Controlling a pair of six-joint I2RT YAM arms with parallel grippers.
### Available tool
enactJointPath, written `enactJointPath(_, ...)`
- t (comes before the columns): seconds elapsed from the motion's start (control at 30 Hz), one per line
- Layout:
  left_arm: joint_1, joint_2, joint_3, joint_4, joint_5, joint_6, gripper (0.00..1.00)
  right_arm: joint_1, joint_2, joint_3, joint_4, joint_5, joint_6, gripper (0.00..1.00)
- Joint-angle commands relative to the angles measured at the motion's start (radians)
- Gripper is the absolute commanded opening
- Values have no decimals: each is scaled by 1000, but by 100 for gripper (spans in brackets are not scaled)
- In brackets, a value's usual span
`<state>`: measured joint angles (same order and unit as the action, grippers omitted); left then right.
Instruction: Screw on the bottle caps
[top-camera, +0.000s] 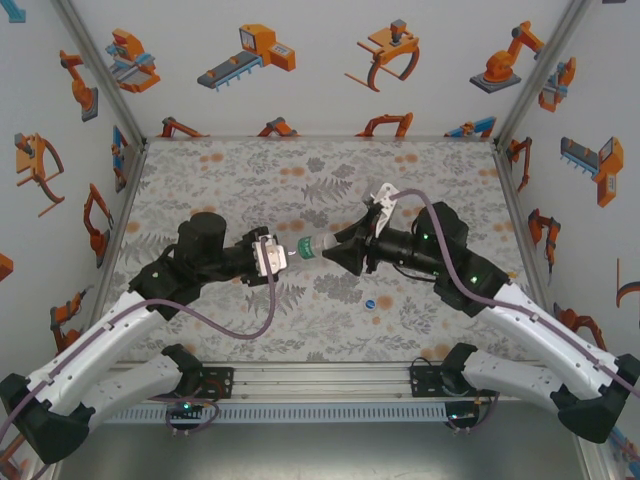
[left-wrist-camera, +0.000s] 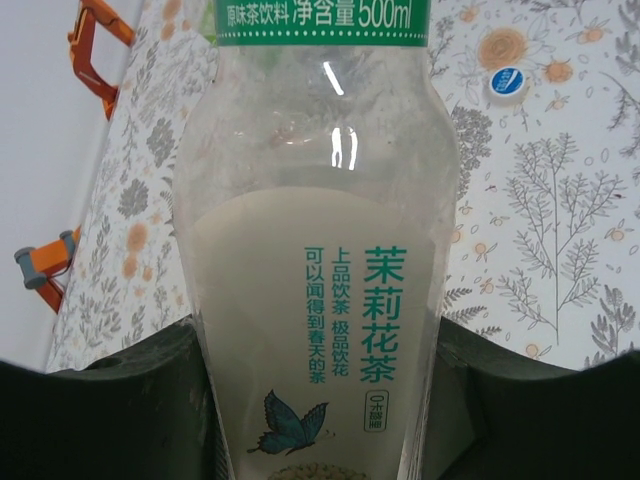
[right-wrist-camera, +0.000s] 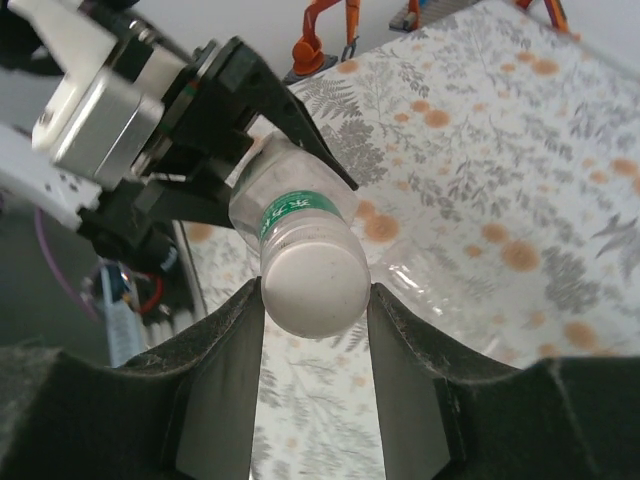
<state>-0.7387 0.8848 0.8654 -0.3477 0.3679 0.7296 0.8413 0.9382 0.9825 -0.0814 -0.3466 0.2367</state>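
Gripping the clear tea bottle (left-wrist-camera: 320, 250) with my left pincer (left-wrist-camera: 318, 325), I am holding it tilted above the floral table (top-camera: 300, 180), while my right pincer (right-wrist-camera: 315, 292) is clamping the white cap (right-wrist-camera: 318, 280) at its neck; the blue cap (top-camera: 370, 303) is lying loose on the table nearby

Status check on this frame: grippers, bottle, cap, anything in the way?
Left gripper shut on bottle, held tilted above table. Right gripper shut on white cap at its neck. Blue cap loose on table, clear of both.

Loose cap (top-camera: 370, 303) on table (top-camera: 250, 180), before bottle (top-camera: 314, 249).
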Motion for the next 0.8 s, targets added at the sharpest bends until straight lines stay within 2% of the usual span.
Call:
enactJointPath(0.0,-13,-4,0,106,20,-13,0,10,20,-29,57,139,386,0)
enactJointPath(0.17,-13,8,3,111,-19,-26,0,10,50,-48,80,197,690,0)
enactJointPath(0.33,-14,15,3,114,-21,-29,0,10,73,-61,124,193,901,0)
enactJointPath(0.47,-14,17,3,120,-19,-32,0,10,64,-52,90,209,934,0)
enactJointPath(0.6,-14,16,1,124,-17,-38,0,10,48,-82,148,213,941,0)
enactJointPath(0.77,-15,11,-2,128,-8,-38,0,10,47,-96,253,173,837,0)
